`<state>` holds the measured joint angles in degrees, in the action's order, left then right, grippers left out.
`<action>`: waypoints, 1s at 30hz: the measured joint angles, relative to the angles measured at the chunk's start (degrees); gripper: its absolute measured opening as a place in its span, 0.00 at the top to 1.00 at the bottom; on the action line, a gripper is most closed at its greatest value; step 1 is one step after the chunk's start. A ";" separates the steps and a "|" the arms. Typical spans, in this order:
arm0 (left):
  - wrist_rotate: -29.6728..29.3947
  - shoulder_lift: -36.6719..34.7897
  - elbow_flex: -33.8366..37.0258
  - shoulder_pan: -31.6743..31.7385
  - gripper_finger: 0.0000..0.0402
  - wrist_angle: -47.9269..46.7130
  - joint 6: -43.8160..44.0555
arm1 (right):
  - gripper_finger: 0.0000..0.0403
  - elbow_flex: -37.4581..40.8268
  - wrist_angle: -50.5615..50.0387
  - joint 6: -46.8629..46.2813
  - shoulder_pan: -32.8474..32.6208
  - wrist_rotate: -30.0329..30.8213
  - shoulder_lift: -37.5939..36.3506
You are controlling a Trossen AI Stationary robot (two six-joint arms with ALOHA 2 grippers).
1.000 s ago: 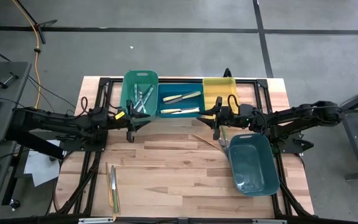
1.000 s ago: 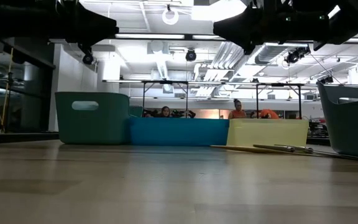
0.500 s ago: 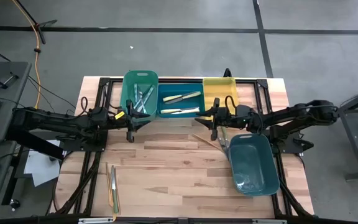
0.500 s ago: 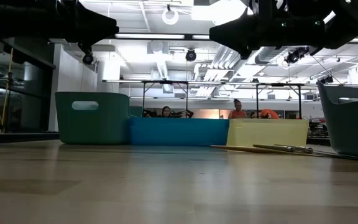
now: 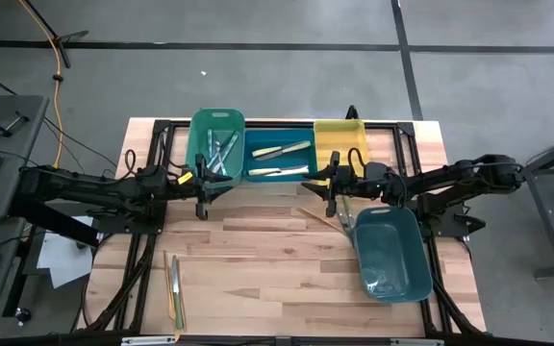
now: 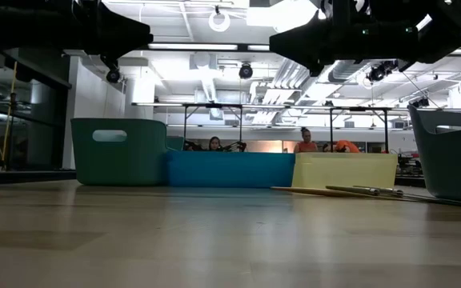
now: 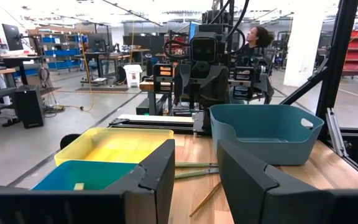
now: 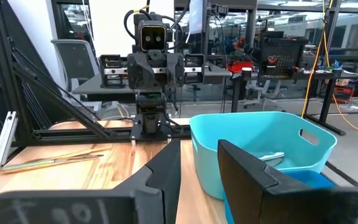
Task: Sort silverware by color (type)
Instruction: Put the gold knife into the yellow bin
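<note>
On the wooden bench (image 5: 277, 250), two utensils (image 5: 173, 288) with silvery ends lay side by side near the front left edge. The left tool (image 5: 201, 195) hung just in front of the green bin (image 5: 217, 119), its fingers (image 7: 160, 174) parted by a narrow gap and holding nothing. That bin held several utensils, and the blue bin (image 5: 279, 136) beside it held several pale-handled ones (image 5: 282, 151). The yellow bin (image 5: 340, 131) stood next. The right tool (image 5: 333, 192) hovered in front of the yellow bin, fingers (image 8: 166, 171) likewise narrowly apart and empty. A few more utensils (image 5: 339, 219) lay on the bench beside the large teal bin (image 5: 390, 253) at the right.
</note>
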<state>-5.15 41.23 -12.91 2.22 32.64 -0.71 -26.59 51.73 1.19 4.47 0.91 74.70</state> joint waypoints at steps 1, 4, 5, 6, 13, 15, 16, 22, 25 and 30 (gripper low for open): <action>0.00 0.00 0.00 0.00 0.72 0.00 0.00 | 0.74 0.00 0.20 -1.17 -0.05 0.00 0.00; 0.00 0.00 0.00 0.00 0.72 0.00 0.00 | 0.74 -2.28 -1.57 -6.24 -1.38 -0.08 0.02; 0.00 0.00 0.00 0.00 0.72 0.00 0.00 | 0.74 -3.85 -3.47 -6.20 -2.28 -0.17 -0.02; 0.00 0.00 0.00 0.00 0.72 0.00 0.00 | 0.74 -5.67 -6.60 -5.26 -3.30 -0.41 -0.02; 0.00 0.00 0.00 0.00 0.72 -0.24 0.00 | 0.74 -22.38 -41.29 -5.44 -9.82 6.25 5.00; 0.00 0.00 0.00 0.00 0.72 -0.31 0.00 | 0.74 -27.70 -54.82 -9.50 -11.00 7.62 7.58; 0.00 0.00 0.00 0.00 0.72 -0.31 0.00 | 0.74 -30.16 -61.24 -11.52 -11.52 7.80 8.93; 0.00 0.00 0.00 0.00 0.72 -1.09 1.02 | 0.74 -38.23 -84.24 -22.43 -13.38 7.93 17.07; 0.00 0.00 0.00 0.00 0.72 -2.11 2.01 | 0.73 -38.58 -87.96 -26.38 -13.64 5.82 20.40; 0.02 0.02 0.00 0.00 0.72 -3.30 2.14 | 0.64 -38.21 -91.73 -27.85 -12.86 3.96 24.74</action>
<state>-5.13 41.25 -12.91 2.22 29.34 1.43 -64.80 -40.00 -26.66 -8.39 4.86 99.44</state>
